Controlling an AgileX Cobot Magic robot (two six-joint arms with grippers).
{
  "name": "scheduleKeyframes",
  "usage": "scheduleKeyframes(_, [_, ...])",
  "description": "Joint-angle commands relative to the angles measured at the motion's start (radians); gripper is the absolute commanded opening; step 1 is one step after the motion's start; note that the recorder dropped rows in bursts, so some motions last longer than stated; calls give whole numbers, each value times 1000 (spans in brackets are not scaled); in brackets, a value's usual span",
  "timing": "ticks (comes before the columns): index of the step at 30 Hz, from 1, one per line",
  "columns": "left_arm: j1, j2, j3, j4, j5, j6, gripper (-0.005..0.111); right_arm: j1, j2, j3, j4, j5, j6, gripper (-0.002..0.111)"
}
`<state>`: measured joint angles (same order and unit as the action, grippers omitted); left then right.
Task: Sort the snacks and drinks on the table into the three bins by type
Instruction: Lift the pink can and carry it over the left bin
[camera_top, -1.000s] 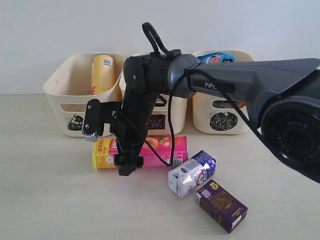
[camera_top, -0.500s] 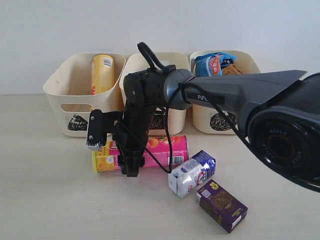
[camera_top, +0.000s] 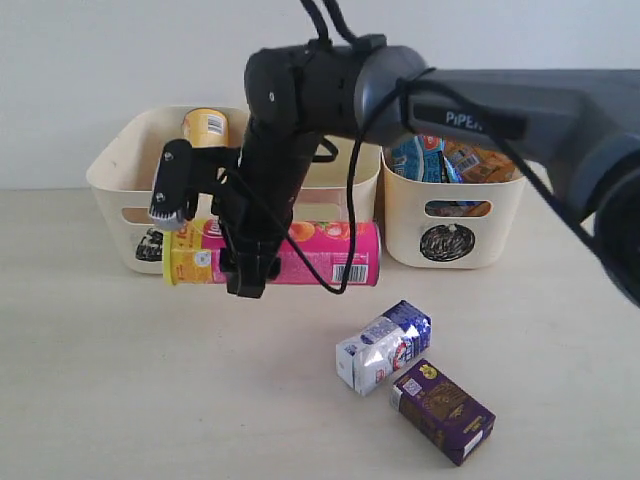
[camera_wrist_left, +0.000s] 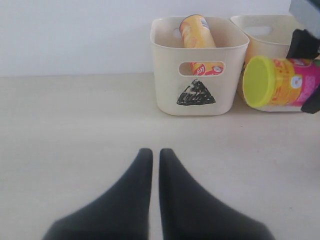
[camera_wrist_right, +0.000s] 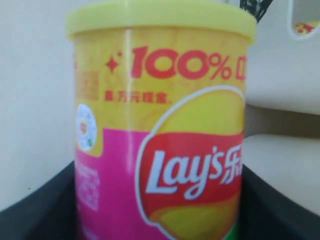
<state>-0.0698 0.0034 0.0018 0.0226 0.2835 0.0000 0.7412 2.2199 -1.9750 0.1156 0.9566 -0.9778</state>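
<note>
far left bin (camera_top: 110, 190) holds a canister (camera_top: 205, 125), far right bin (camera_top: 505, 230) holds bags (camera_top: 430, 150); 2 cartons (camera_top: 385, 348) lie near right on the table (camera_top: 120, 380).

Bins x3: left bin (camera_top: 125, 215), mid bin (camera_top: 365, 192), right bin (camera_top: 500, 225). Chip cans x2: yellow can (camera_top: 205, 128), pink can (camera_top: 320, 252). Drink cartons x2: white/blue carton (camera_top: 383, 347), purple carton (camera_top: 442, 410). Snack bags x2, both partly hidden: blue bag (camera_top: 418, 158), orange bag (camera_top: 480, 160). Black marks seen x2: triangle (camera_wrist_left: 196, 93), circle (camera_top: 447, 243); mid bin's hidden.

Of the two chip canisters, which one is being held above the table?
The pink canister with the yellow lid, gripped lying sideways by the right gripper. The yellow canister sits inside the triangle bin instead.
</note>
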Motion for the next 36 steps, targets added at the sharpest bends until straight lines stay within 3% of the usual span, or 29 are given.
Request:
scheduleKeyframes(1, [3, -3, -2, -4, -6, -7, 4, 37, -85, -2, 0, 65, 46, 0])
scheduleKeyframes(7, [3, -3, -2, -4, -6, -7, 4, 109, -159, -2, 6, -153, 198, 0])
scheduleKeyframes(16, [3, -3, -2, -4, -6, -7, 4, 129, -133, -2, 23, -808, 595, 0])
scheduleKeyframes(22, [3, -3, -2, -4, -6, -7, 4, 129, -44, -2, 28, -1161, 613, 0])
scheduleKeyframes(27, [3, -3, -2, -4, -6, -7, 4, 117, 84, -2, 28, -1576, 640, 0])
scheduleKeyframes(29, [3, -3, -2, -4, -6, -7, 4, 96, 139, -32, 28, -1650, 701, 0])
scheduleKeyframes(36, [3, -3, -2, -4, -6, -7, 4, -2, 345, -323, 24, -1605, 853, 0])
